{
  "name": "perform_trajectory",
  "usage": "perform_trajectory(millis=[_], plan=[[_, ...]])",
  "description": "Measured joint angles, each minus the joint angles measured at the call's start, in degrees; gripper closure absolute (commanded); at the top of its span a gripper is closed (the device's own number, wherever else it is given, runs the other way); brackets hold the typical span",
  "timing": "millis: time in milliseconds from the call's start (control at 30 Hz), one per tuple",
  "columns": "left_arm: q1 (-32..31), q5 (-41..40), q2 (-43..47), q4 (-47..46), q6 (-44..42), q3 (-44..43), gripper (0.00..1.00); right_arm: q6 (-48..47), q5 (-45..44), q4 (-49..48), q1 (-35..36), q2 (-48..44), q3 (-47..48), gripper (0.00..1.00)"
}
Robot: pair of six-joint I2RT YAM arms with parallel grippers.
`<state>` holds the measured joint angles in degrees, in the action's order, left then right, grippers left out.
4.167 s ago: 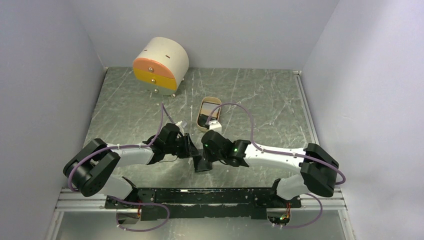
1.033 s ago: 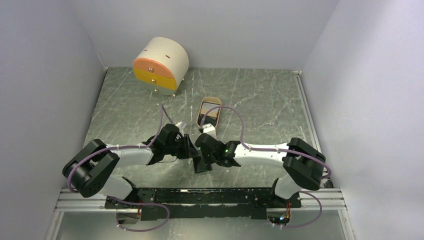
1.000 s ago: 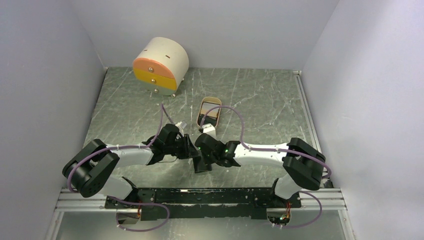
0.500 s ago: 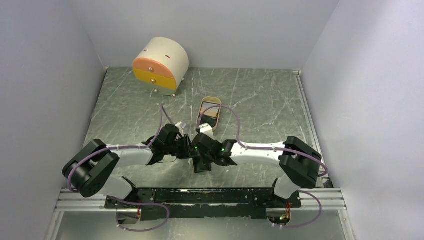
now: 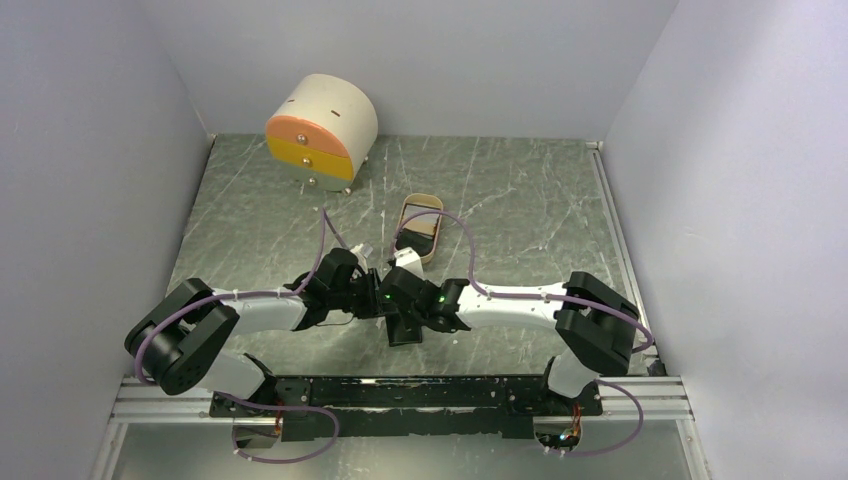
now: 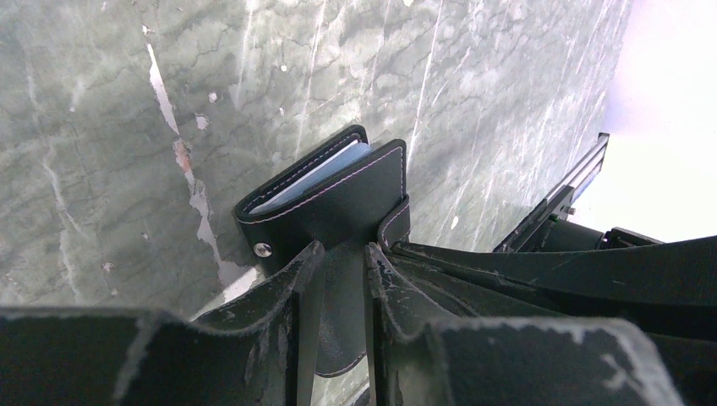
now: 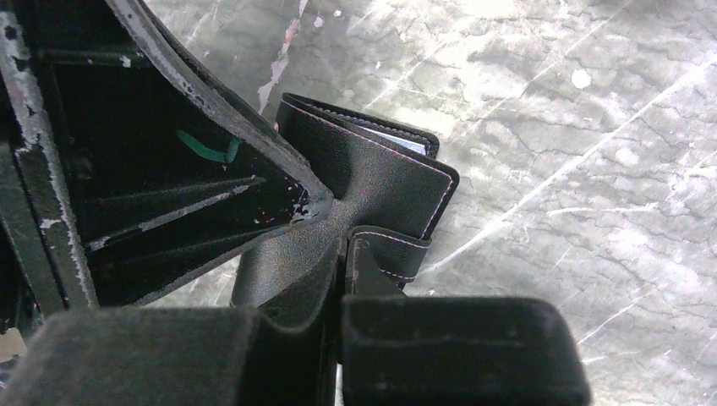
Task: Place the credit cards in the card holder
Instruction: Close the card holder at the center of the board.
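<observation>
**One card holder, both hands on it**

I count one card holder (image 6: 338,190). It is black with pale stitching and one snap stud, and a blue inner face shows at its parted edge. It sits just ahead of my fingertips, over the worktop (image 6: 101,127). My left hand (image 6: 342,254), barely parted, grasps its flap. My right hand (image 7: 342,254) is clenched on that flap beside the tab. One tan tray (image 5: 421,203) lies beyond.

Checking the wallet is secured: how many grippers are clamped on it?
2. The left gripper pinches a flap of the black stitched folding card holder; the right gripper pinches it beside the snap tab.
</observation>
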<state>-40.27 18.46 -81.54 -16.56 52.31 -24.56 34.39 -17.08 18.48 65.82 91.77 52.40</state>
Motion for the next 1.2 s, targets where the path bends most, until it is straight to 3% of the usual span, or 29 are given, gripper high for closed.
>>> perform_trajectory(millis=[1200], plan=[[0.0, 0.2, 0.0, -0.4, 1.0, 0.4, 0.71, -1.1, 1.3, 2.7, 0.4, -0.2, 1.1, 1.0]])
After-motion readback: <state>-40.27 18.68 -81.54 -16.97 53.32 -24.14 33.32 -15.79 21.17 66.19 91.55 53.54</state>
